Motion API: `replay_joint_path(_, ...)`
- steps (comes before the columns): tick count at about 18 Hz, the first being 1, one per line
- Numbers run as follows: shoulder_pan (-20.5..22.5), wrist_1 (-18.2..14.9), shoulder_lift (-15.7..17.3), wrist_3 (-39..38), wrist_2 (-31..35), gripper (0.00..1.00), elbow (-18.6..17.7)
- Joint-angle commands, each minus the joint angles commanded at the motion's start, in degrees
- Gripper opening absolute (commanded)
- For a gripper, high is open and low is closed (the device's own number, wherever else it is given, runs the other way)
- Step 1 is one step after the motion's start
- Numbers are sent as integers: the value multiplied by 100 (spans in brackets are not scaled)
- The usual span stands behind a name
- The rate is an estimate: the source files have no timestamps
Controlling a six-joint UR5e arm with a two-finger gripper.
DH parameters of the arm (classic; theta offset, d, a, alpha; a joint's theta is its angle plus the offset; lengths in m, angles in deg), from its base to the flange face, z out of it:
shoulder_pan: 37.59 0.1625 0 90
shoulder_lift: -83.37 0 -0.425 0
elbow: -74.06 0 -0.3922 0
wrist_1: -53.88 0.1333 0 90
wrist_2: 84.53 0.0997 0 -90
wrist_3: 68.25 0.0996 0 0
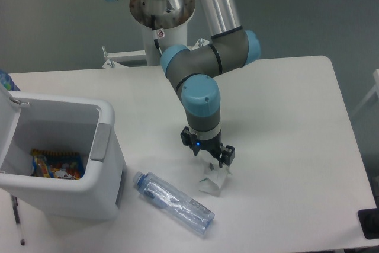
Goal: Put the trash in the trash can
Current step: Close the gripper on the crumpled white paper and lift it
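We see the arm [204,69] bent down over the white table [284,122], its claw [208,159] pointing straight down right above the carton [214,181]. The carton is a small flattened white piece with a little green print, and it stands somewhat upright on the table just beside the lower end of the claw. We can see the fingertips from this angle, and the fingers are apart, but we cannot tell whether they already touch the carton's top edge. A small blue light glows on the wrist above the claw. The bottle [173,202] lies on its side on the table, clear and bluish, with its blue cap toward the bin and its base pointing toward the front edge of the table; it is just left of the carton and does not appear to touch it. The bin [103,164] sits at the left side of the table, a boxy white container with rounded corners and a grey panel on the side facing the bottle. Its lid [9,94] is swung open, and inside we can make out a colourful wrapper [56,165] lying at the bottom. The bottle's cap end is near the bin's lower corner. A thin dark pen [18,217] lies on the table by the bin's front left.
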State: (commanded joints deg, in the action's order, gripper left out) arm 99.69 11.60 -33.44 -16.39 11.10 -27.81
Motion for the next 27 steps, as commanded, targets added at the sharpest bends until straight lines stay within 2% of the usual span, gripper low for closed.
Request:
replay_joint_path(4,0,0,17,-62,-17,0,18)
replay_joint_path(14,79,0,175,-79,-166,0,44)
replay_joint_path(16,201,-9,289,-333,-744,0,123)
replay_joint_path(18,368,-9,421,-675,-1604,0,167)
replay_joint_path(20,492,-9,431,-843,-2326,0,220)
replay_joint_path(24,598,-18,536,-1063,-2882,0,255)
replay_joint_path(27,624,-18,562,-1563,-3216,0,457)
